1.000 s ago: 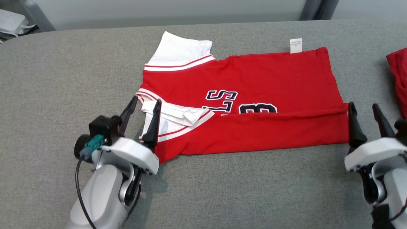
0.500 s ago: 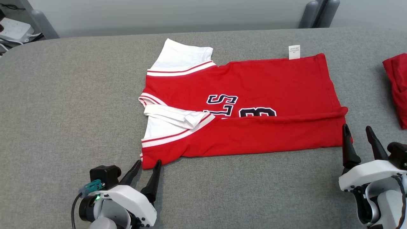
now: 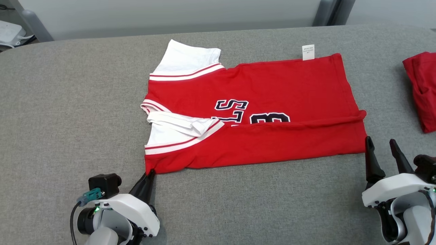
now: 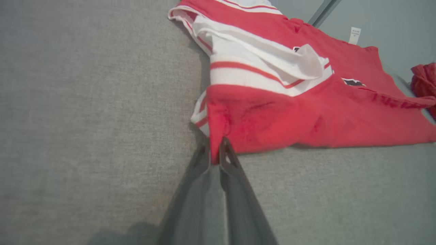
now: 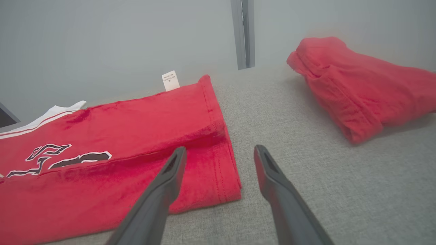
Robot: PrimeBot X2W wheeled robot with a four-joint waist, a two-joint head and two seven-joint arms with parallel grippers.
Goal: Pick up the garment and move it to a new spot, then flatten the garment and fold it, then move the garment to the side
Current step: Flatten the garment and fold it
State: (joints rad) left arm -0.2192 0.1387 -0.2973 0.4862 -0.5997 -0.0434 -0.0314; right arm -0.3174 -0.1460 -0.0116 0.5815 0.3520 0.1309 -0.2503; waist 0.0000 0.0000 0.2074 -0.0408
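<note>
Pinching the garment's (image 3: pixel 272 88) near-left corner, left gripper (image 3: pixel 149 174) at 7 o'clock, fingers together on the red hem. Right gripper (image 3: pixel 379 144) at 4 o'clock, fingers apart, holding nothing, tips by the near-right corner. Garment lies mid-table (image 3: pixel 68 102), near long edge folded over, white sleeves toward 10 o'clock, label (image 3: pixel 308 52) at 1 o'clock. Bunched red cloth (image 3: pixel 420 88) at 3 o'clock, apart.

Right hand (image 5: pixel 219 149), fingers apart, straddles the red jersey's (image 5: pixel 119 132) corner.
</note>
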